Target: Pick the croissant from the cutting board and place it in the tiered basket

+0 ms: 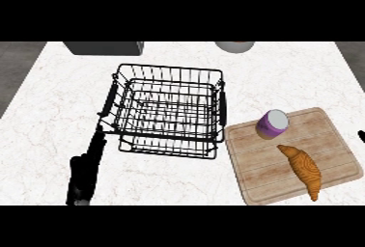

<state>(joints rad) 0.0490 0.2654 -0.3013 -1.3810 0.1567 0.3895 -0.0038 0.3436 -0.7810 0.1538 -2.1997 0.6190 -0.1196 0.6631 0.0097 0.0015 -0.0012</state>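
Note:
The golden-brown croissant (303,170) lies lengthwise on the right half of the wooden cutting board (264,185), at the counter's lower right. The black wire tiered basket (168,112) stands in the middle of the counter, just left of the board, with nothing in it. My left hand (84,172) rests at the lower left with its fingers straight, reaching up to the basket's lower left corner; it holds nothing. Only a black sliver of my right hand (361,136) shows at the right edge, beside the board and apart from the croissant.
A purple cup (273,123) stands on the board's top left part, above the croissant. A dark grey box (104,47) and a pale round vessel (235,46) sit at the counter's far edge. White marble counter surrounds the basket.

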